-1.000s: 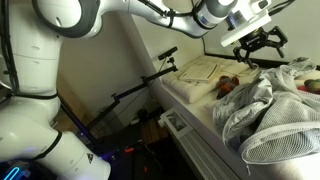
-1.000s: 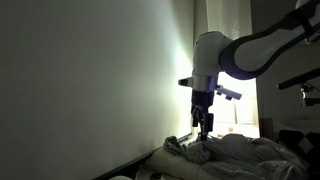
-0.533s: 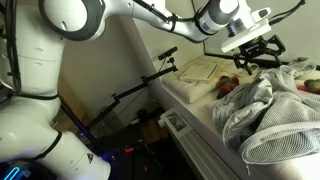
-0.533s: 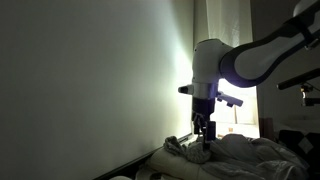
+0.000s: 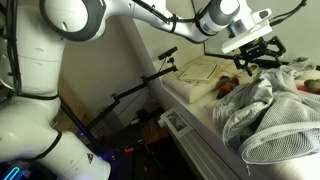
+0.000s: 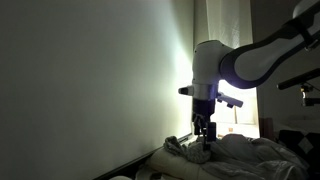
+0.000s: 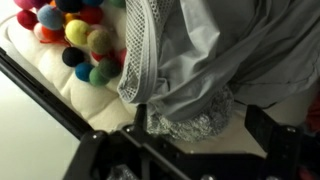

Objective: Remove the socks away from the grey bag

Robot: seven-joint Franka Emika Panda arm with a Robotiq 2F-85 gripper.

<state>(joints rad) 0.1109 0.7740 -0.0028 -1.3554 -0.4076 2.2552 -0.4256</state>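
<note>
Looking at the socks (image 5: 228, 85) in an exterior view, you see a small bundle of red-orange and dark brown fabric. It lies on the tabletop (image 5: 190, 97), a little in from its long edge, between the cream-coloured cloth (image 5: 203, 70) and the grey bag (image 5: 262, 108), and it touches the bag's crumpled side. Your hand (image 5: 255, 60) hangs off to one side of that spot, fingers spread wide, holding nothing. The bag is a large, pale grey, rumpled sack with a white mesh panel (image 5: 285, 142); you cannot tell what is inside it. In the wrist view its grey folds (image 7: 230, 60) fill most of the picture. Beside them, coloured pom-pom balls (image 7: 70, 30) are heaped on the cream cloth.
</note>
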